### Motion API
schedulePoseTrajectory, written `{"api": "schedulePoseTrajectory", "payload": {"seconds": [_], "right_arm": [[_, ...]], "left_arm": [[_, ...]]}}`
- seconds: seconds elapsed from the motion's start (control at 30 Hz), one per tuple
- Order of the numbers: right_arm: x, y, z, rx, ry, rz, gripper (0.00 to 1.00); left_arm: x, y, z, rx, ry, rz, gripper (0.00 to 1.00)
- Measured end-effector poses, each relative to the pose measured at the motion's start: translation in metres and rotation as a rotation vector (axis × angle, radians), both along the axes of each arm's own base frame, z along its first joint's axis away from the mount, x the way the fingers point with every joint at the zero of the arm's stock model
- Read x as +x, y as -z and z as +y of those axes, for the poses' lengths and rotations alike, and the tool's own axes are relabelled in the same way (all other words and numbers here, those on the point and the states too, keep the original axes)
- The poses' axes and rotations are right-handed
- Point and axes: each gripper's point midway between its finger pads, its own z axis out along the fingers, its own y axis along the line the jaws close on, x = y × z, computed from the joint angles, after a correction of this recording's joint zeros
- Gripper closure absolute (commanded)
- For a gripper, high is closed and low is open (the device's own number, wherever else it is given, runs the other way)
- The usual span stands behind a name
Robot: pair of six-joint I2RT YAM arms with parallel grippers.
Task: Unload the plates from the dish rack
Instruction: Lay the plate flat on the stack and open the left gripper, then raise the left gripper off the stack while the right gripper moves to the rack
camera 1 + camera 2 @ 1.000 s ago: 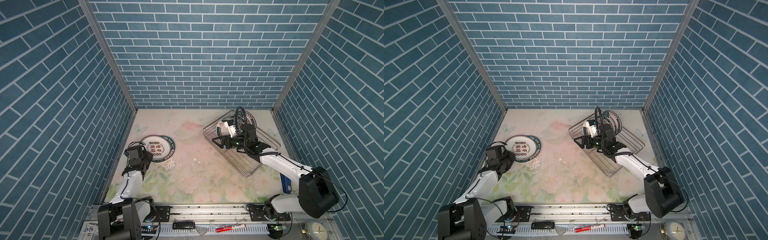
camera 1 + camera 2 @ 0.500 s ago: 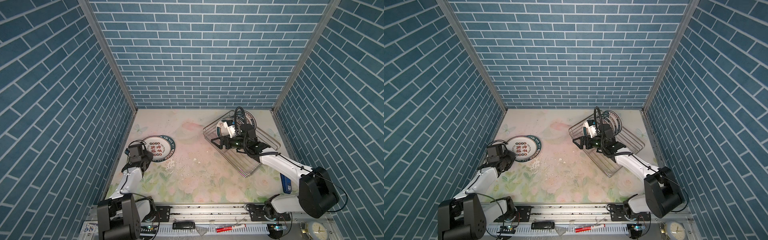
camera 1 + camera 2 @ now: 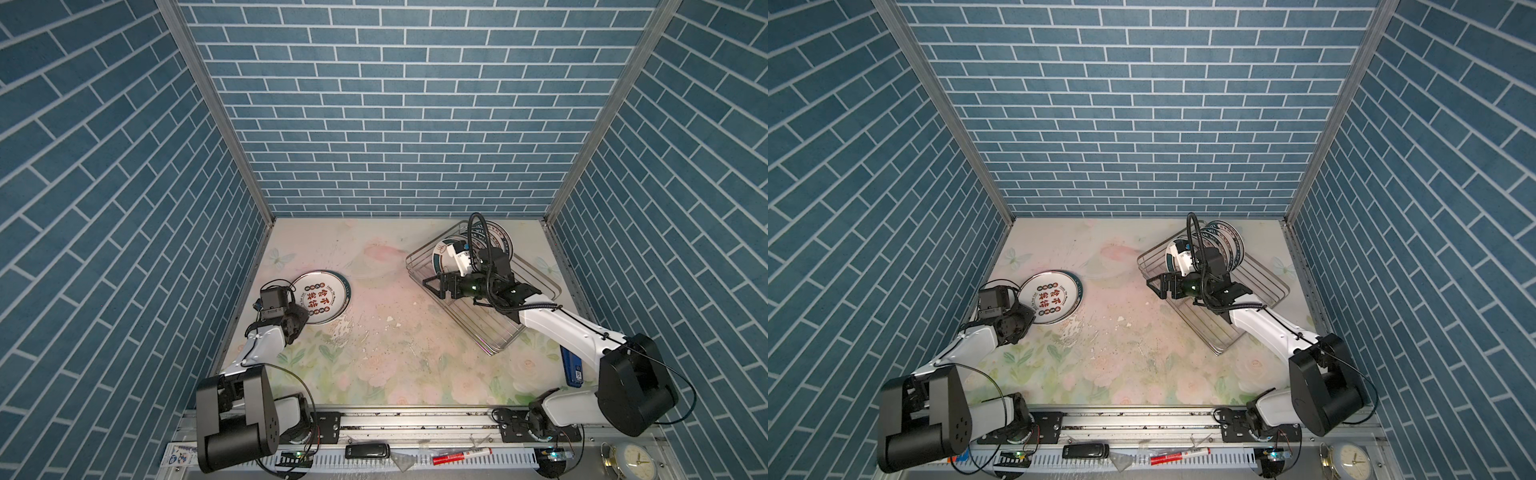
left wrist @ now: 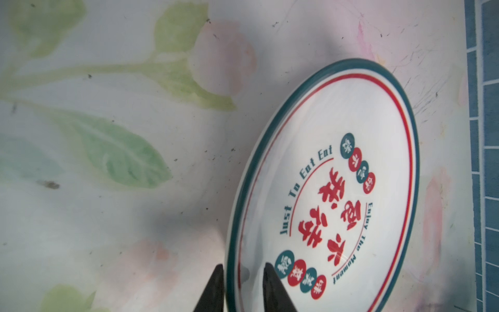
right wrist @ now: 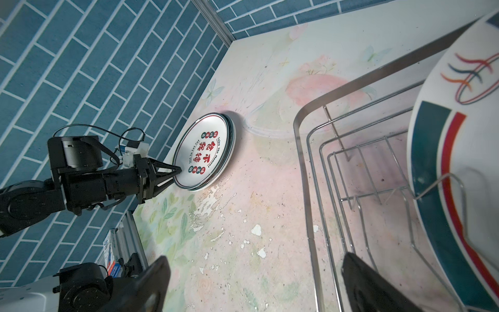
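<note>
A white plate [image 4: 337,189] with a green rim and red characters lies on top of a low stack [image 3: 322,297] [image 3: 1052,297] [image 5: 205,151] at the table's left. My left gripper [image 4: 243,266] [image 3: 302,318] [image 5: 176,171] straddles its near rim, open, with the inner finger clear of the plate. The wire dish rack [image 3: 490,353] [image 3: 1221,351] [image 5: 305,162] sits at the back right. Several plates [image 3: 496,241] [image 3: 1227,239] stand in its far end. The nearest one [image 5: 459,162] has a green and red band. My right gripper [image 3: 434,286] [image 3: 1158,286] [image 5: 255,258] hangs wide open and empty over the rack's left side.
Blue brick walls close in the left, back and right. A blue box [image 3: 571,365] lies at the table's right edge beside my right arm. On the front rail are a remote [image 3: 368,451], a red marker [image 3: 461,457] and a clock [image 3: 633,463].
My left jaws have parted from the plate's rim, leaving the plate on the stack. My right jaws have widened to full. Neither arm has moved much.
</note>
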Motion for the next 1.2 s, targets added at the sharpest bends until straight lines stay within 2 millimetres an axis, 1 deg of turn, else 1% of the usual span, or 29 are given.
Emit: {"api": "schedulePoseTrajectory", "payload": {"seconds": [0.17, 0.23, 0.3, 0.37, 0.43, 0.47, 0.53, 0.7, 0.73, 0.87, 0.9, 0.93, 0.97, 1.07, 1.13, 1.2], "right_arm": [[0.004, 0.002, -0.01, -0.06, 0.048, -0.019, 0.01], [0.005, 0.004, -0.016, -0.086, 0.071, -0.025, 0.01], [0.006, 0.004, -0.02, -0.105, 0.087, -0.037, 0.01], [0.007, 0.004, -0.023, -0.121, 0.1, -0.043, 0.01], [0.007, 0.004, -0.026, -0.136, 0.108, -0.049, 0.01], [0.007, 0.004, -0.026, -0.142, 0.109, -0.053, 0.01], [0.006, 0.004, -0.027, -0.152, 0.111, -0.058, 0.01], [0.007, -0.003, -0.026, -0.154, 0.112, -0.078, 0.01], [0.007, -0.004, -0.026, -0.158, 0.112, -0.084, 0.01], [0.006, -0.007, -0.026, -0.184, 0.118, -0.11, 0.01], [0.005, -0.008, -0.027, -0.191, 0.12, -0.117, 0.01], [0.005, -0.01, -0.028, -0.198, 0.126, -0.129, 0.01], [0.005, -0.012, -0.03, -0.204, 0.131, -0.141, 0.01], [0.007, -0.023, -0.038, -0.224, 0.178, -0.187, 0.01], [0.009, -0.034, -0.046, -0.236, 0.22, -0.235, 0.01], [0.01, -0.05, -0.055, -0.239, 0.268, -0.289, 0.01]], "left_arm": [[0.003, -0.004, 0.0, 0.007, 0.011, -0.005, 0.67], [0.005, -0.004, 0.001, 0.008, 0.017, 0.003, 0.61], [0.007, -0.004, 0.001, 0.011, 0.023, 0.012, 0.58], [0.007, -0.003, 0.001, 0.012, 0.027, 0.018, 0.51], [0.006, -0.001, 0.001, 0.01, 0.03, 0.03, 0.5], [0.005, 0.0, 0.0, 0.009, 0.03, 0.034, 0.47], [0.004, 0.0, 0.0, 0.011, 0.033, 0.039, 0.37], [0.004, -0.002, -0.002, 0.022, 0.055, 0.045, 0.31], [0.006, -0.004, -0.003, 0.026, 0.061, 0.041, 0.25], [0.013, -0.013, -0.007, 0.048, 0.091, 0.026, 0.19], [0.015, -0.015, -0.007, 0.054, 0.098, 0.021, 0.12], [0.016, -0.016, -0.008, 0.06, 0.106, 0.018, 0.02], [0.016, -0.016, -0.008, 0.064, 0.109, 0.019, 0.01], [0.014, -0.018, -0.008, 0.07, 0.104, 0.016, 0.01], [0.015, -0.026, -0.007, 0.085, 0.101, -0.007, 0.01], [0.016, -0.039, -0.007, 0.107, 0.102, -0.049, 0.01]]}}
